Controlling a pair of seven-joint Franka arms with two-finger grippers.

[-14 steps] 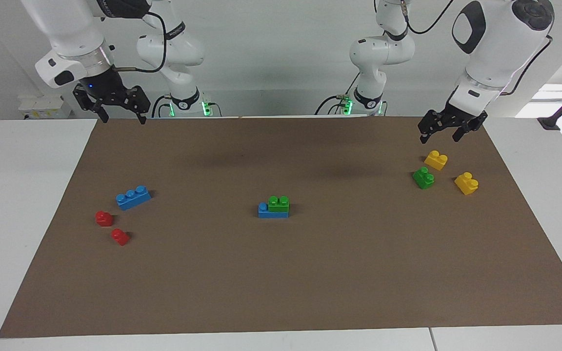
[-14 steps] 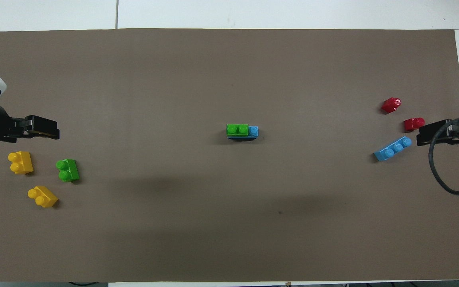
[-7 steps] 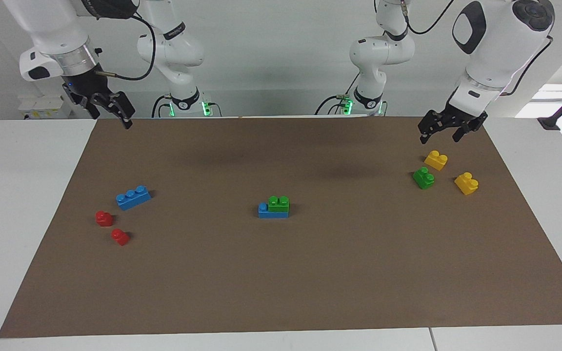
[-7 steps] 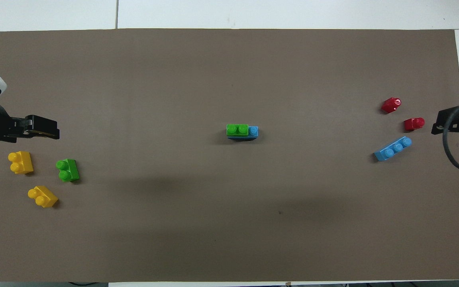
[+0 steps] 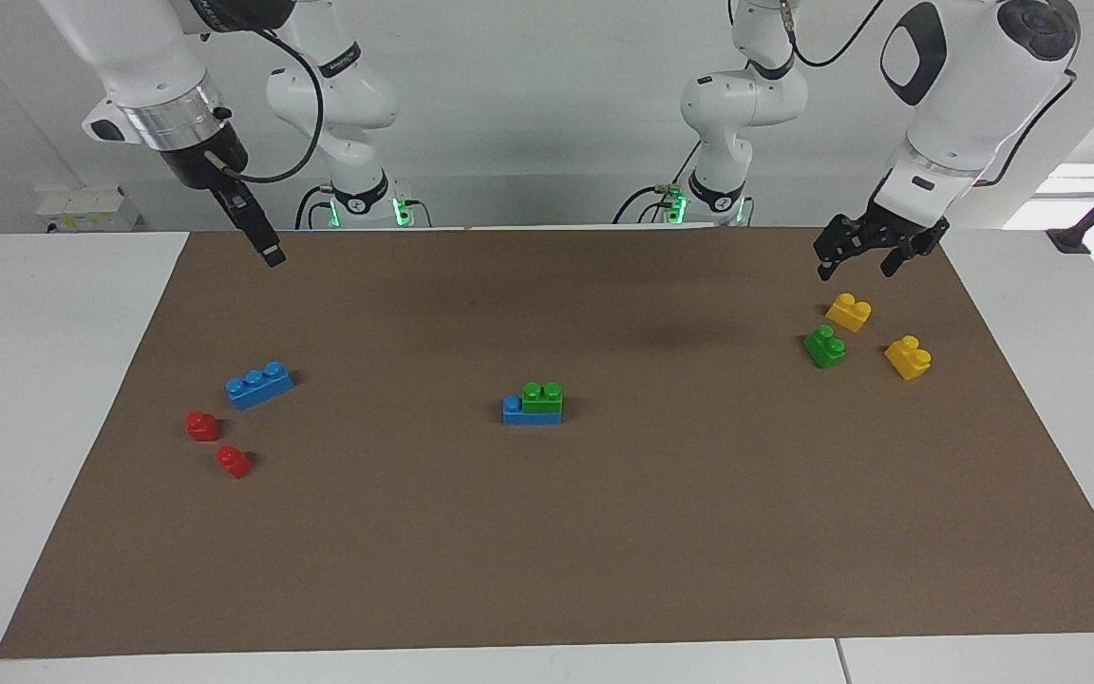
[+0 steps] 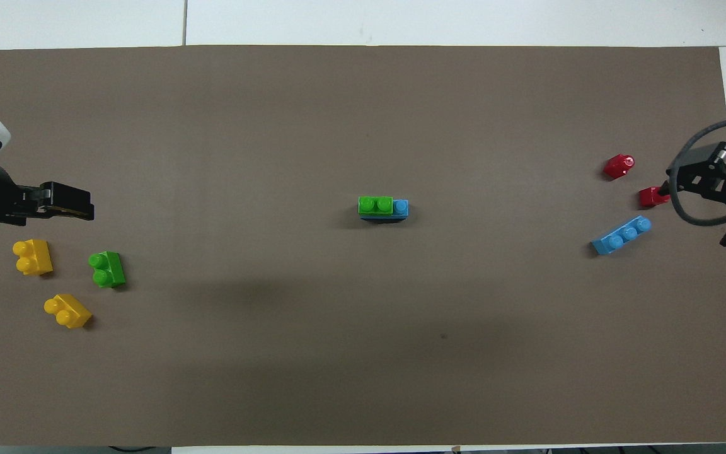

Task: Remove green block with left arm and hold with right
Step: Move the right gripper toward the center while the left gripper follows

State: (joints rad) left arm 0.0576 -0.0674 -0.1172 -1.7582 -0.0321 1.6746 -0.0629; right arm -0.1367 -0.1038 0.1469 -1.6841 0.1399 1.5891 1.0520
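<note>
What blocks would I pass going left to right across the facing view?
red block, long blue block, green block stacked on a blue block, loose green block, yellow block. Skipped: one red, one yellow, overlapping neighbours.

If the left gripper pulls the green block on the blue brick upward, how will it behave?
The green block looks like stiff moulded plastic, so it probably will not bend. It sits pressed onto the blue brick, which may lift with it unless the right gripper holds it down. Both look small and probably light.
</note>
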